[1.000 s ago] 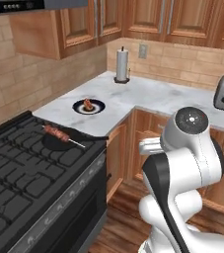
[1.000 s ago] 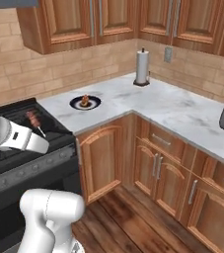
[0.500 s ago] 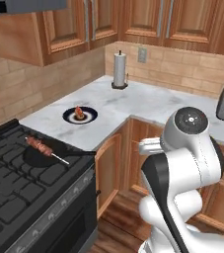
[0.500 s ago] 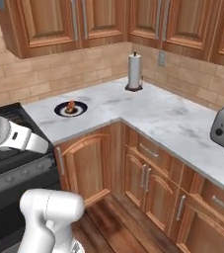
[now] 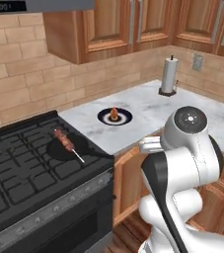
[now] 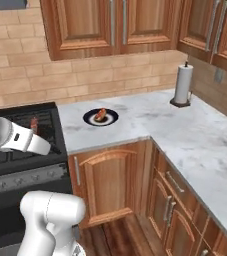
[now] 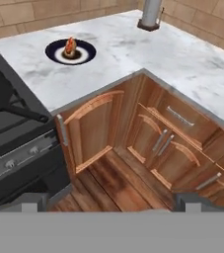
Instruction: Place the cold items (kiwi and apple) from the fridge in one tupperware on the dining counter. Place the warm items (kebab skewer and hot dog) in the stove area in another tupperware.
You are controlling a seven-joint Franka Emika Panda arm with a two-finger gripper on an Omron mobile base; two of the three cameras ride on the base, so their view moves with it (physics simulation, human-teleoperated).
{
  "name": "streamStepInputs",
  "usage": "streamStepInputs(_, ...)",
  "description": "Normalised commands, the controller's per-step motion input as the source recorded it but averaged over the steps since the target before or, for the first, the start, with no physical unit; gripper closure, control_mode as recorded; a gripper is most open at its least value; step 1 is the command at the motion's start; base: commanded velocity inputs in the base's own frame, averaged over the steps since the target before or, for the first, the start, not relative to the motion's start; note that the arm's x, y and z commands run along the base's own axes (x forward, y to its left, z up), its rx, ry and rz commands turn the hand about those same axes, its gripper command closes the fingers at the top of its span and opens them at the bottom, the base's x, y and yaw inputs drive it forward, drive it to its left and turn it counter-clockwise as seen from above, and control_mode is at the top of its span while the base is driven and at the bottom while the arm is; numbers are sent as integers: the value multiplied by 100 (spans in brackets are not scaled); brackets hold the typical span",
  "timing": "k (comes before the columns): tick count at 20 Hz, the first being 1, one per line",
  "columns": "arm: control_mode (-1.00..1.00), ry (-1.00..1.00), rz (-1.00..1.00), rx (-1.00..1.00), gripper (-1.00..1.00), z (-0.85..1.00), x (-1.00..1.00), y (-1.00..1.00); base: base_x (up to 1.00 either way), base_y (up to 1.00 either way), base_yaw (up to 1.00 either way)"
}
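My gripper [image 7: 111, 205] stands wide open and carries nothing; its two dark fingertips show at the bottom of the hand view, pointed down over the corner cabinet doors [image 7: 91, 131] and the wood floor. Of the warm items, the kebab skewer [image 5: 65, 144] lies in the dark pan [image 5: 64, 149] on the black stove [image 5: 24, 173], left of centre in the left base view, and the hot dog [image 5: 114, 113] sits on its dark plate [image 5: 105, 118] on the marble counter [image 5: 148, 106], just above centre. In the right base view that plate is in the upper middle, with the paper towel roll [image 6: 183, 85] at upper right. Neither warm item has been picked up yet, and no tupperware is in sight, so I judge that half of the job is not yet begun. The kiwi, the apple, the fridge and the dining counter lie outside these views, so I cannot tell how the cold half stands. By my reckoning both warm items remain to be collected and boxed
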Motion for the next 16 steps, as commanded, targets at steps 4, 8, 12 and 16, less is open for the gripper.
streamStepInputs(4, 100, 0, 0, 0, -100, 0, 0, 0, 55, -44, 52)
streamStepInputs(8, 100, 0, 0, 0, -100, 0, 0, 0, 61, -45, 32)
streamStepInputs(12, 100, 0, 0, 0, -100, 0, 0, 0, 68, -41, 23)
streamStepInputs(16, 100, 0, 0, 0, -100, 0, 0, 0, 62, -38, 27)
